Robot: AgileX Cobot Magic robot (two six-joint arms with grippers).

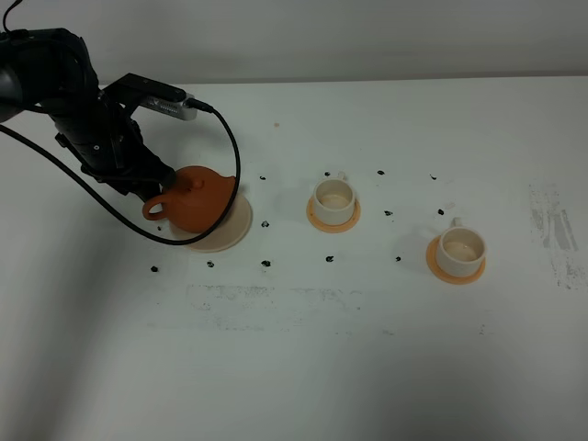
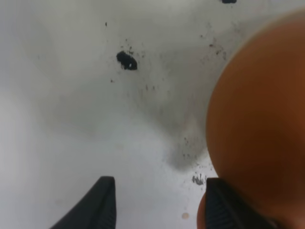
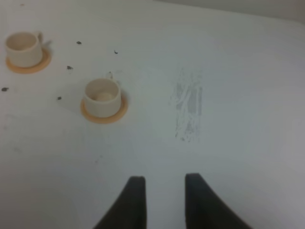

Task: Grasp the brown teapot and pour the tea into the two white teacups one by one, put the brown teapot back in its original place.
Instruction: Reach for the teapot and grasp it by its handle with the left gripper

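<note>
The left tool (image 1: 158,184), spread around the handle of the brown teapot (image 1: 197,199) on its saucer (image 1: 234,234), must likely pinch and lift before pouring into the teacups (image 1: 333,196).

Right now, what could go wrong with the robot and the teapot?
The brown teapot sits tilted, half on its cream saucer. The left gripper is right beside its handle, so a bump might tip it over. The left wrist view shows only one finger against the pot, so a grab might slip. Later, the two white teacups are small, so pouring might splash the white table.
</note>
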